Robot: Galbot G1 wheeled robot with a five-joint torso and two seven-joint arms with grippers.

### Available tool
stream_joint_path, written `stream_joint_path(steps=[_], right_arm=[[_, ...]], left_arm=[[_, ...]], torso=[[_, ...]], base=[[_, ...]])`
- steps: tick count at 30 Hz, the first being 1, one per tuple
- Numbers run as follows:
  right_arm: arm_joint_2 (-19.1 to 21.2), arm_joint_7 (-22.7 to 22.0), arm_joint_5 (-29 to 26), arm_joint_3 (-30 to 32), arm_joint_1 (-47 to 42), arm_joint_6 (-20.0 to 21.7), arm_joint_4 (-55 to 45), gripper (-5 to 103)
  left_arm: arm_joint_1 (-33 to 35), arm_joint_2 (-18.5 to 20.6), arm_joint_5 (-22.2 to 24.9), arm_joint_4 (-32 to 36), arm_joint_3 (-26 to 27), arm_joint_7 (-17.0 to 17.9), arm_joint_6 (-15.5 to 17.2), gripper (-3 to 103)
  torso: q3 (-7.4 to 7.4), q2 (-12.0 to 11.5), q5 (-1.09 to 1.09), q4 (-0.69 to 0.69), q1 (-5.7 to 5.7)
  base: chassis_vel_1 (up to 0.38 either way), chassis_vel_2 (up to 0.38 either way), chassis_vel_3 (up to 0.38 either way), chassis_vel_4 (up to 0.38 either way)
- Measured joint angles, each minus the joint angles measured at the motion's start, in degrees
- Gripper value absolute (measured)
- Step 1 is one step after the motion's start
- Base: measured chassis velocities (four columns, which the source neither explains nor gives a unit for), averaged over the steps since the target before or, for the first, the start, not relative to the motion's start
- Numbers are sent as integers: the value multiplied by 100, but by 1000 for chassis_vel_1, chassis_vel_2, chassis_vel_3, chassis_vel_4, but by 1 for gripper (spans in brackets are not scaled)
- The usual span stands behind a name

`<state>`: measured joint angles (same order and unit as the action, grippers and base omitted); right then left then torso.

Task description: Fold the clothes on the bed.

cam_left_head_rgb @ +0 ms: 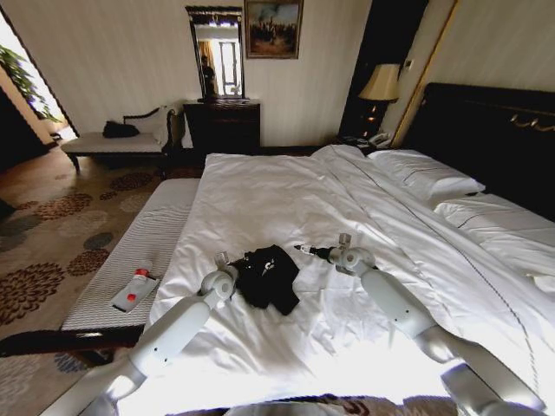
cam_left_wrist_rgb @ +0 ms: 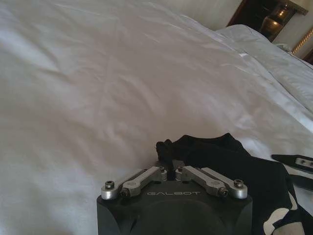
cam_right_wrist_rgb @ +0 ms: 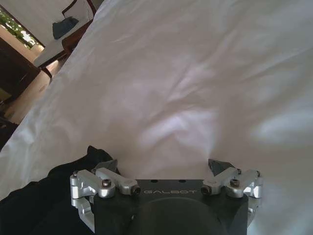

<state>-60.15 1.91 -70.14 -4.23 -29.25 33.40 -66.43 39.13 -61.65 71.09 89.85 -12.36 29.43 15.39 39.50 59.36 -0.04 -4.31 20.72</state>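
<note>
On the white bed [cam_left_head_rgb: 286, 199] the black T-shirt [cam_left_head_rgb: 269, 276] lies crumpled in a heap; the left claw [cam_left_wrist_rgb: 171, 172] pinches its edge, the right claw [cam_right_wrist_rgb: 164, 169] spread wide beside it.

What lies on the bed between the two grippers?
In the head view, the crumpled black T-shirt lies on the white duvet between the left gripper and the right gripper; the left one is shut on its edge.

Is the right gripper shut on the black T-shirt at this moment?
No. In the right wrist view the right gripper stands wide open over bare white duvet, with the black T-shirt off to one side.
</note>
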Motion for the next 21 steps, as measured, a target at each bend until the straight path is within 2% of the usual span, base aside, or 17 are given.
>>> stream_joint_path(steps=[7, 8, 11, 13, 16, 19, 21], right_arm=[[-404, 49, 45, -136, 151, -16, 313, 100], [-507, 63, 63, -161, 181, -18, 377, 103], [-714, 97, 142, -204, 239, -31, 503, 99], [-767, 101, 168, -215, 255, -32, 539, 95], [-858, 98, 187, -216, 276, -43, 601, 79], [-875, 84, 170, -181, 277, -56, 623, 74], [-829, 80, 149, -156, 274, -64, 622, 63]], left_arm=[[-23, -1, 1, -1, -31, -36, 5, 2], [-23, -1, 4, -1, -31, -51, 8, 2], [-22, 10, 19, 11, -31, -70, 18, 2], [-22, 20, 24, 16, -33, -75, 21, 2], [-23, 35, 36, 24, -44, -87, 23, 2], [-24, 40, 49, 31, -46, -91, 24, 2], [-23, 48, 58, 41, -53, -92, 25, 2]], torso=[[0, 0, 0, -3, 0], [0, 0, 0, -2, 0], [0, 0, -1, -1, 0], [0, 0, -1, -1, 0], [0, 0, 0, -2, 0], [0, 1, 1, -2, 0], [0, 1, 1, 0, 0]], base=[[0, 0, 0, 0], [0, 0, 0, 0], [0, 0, 0, 0], [0, 0, 0, 0], [0, 0, 0, 0], [0, 0, 0, 0], [0, 0, 0, 0]])
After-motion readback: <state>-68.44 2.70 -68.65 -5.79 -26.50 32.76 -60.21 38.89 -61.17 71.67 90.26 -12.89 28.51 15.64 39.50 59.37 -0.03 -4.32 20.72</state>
